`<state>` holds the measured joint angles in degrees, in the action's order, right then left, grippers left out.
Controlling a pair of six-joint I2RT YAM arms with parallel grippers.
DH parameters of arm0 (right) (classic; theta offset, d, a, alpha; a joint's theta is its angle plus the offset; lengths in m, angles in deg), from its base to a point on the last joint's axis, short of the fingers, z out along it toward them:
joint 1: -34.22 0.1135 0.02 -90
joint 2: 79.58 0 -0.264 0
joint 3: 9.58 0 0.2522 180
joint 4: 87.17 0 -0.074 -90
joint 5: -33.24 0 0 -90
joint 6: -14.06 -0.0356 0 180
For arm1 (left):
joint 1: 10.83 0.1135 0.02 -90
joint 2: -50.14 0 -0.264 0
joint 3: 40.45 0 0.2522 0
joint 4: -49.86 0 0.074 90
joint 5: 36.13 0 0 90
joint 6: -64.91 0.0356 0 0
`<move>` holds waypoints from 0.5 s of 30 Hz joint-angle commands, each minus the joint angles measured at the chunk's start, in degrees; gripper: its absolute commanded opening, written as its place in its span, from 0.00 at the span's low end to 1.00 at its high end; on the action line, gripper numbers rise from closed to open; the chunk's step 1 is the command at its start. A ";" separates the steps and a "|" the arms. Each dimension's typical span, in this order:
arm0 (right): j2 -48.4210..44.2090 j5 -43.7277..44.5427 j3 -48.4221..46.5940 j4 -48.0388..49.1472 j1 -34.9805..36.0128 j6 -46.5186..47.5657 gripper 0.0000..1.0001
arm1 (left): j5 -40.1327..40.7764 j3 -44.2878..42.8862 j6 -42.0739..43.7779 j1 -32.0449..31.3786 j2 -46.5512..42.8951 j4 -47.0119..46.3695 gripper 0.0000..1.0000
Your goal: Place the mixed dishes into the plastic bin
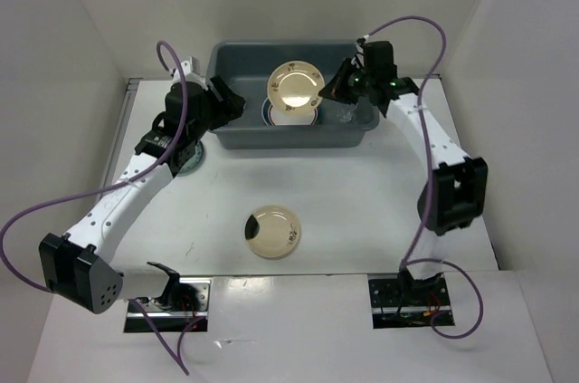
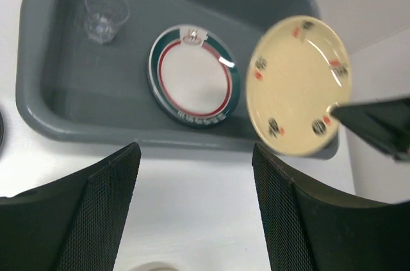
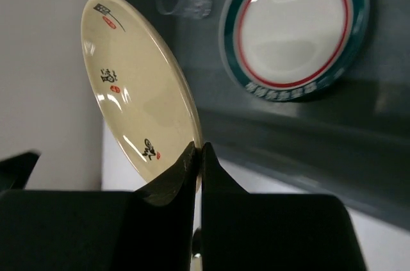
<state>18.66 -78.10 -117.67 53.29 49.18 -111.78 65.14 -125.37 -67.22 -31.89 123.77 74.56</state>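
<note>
The grey-blue plastic bin [image 1: 288, 139] stands at the back centre. My right gripper [image 1: 336, 86] is shut on the rim of a cream plate [image 1: 295, 86] and holds it tilted above the bin; the wrist view shows the pinch [image 3: 198, 149] on the plate's edge [image 3: 138, 91]. A white plate with a green-and-red rim [image 2: 192, 75] and a clear cup [image 2: 104, 15] lie inside the bin. My left gripper [image 1: 237, 102] is open and empty at the bin's left front corner, its jaws wide apart [image 2: 195, 152]. A second cream plate [image 1: 273, 231] lies on the table.
A teal saucer [image 1: 192, 158] lies on the table, mostly hidden under my left arm. White walls enclose the table on the left, back and right. Purple cables loop beside both arms.
</note>
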 commanded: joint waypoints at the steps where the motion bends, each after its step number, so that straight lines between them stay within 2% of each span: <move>1: 5.55 4.12 -5.68 1.61 -0.11 4.02 0.00 | -1.51 3.12 1.08 0.58 -0.49 1.18 0.78; 6: 15.64 8.94 -10.87 1.09 -0.11 6.91 0.00 | -1.51 7.17 1.08 0.58 -1.20 2.24 0.78; 15: 29.37 12.11 -21.24 -0.15 -0.11 6.74 0.00 | -4.67 10.07 2.39 0.58 -1.73 2.77 0.78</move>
<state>45.65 -68.55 -133.80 52.37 49.18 -105.68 62.54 -116.21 -66.95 -31.58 123.75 78.47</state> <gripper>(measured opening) 0.026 0.781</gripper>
